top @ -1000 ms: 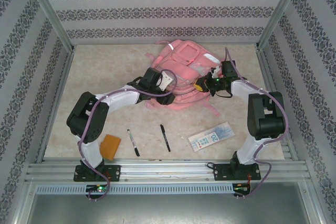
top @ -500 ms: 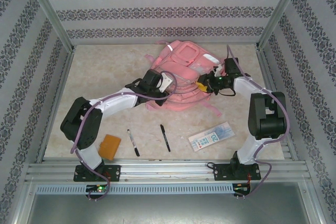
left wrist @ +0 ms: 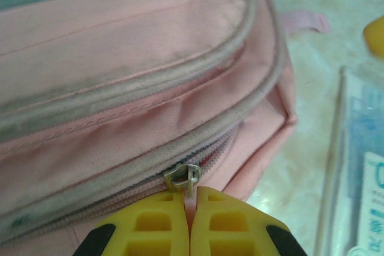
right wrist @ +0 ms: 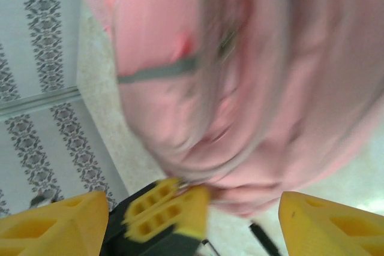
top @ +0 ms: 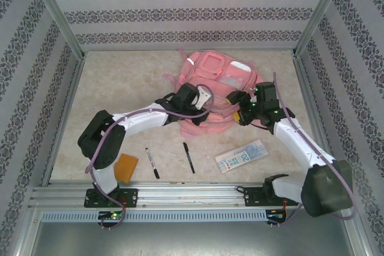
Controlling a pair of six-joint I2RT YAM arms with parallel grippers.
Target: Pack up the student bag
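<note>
Between the clamped fingers of your left gripper point(left wrist: 190, 208) you are pinching the zipper pull point(left wrist: 187, 179) of the student bag point(left wrist: 120, 70), likely to unzip it; your right gripper point(top: 238, 107) is gaping empty beside the bag.

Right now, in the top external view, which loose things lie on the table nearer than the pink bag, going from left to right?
orange flat item → white-barrelled pen → black pen → clear flat packet

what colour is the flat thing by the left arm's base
Orange pad, best in top external view.
</note>
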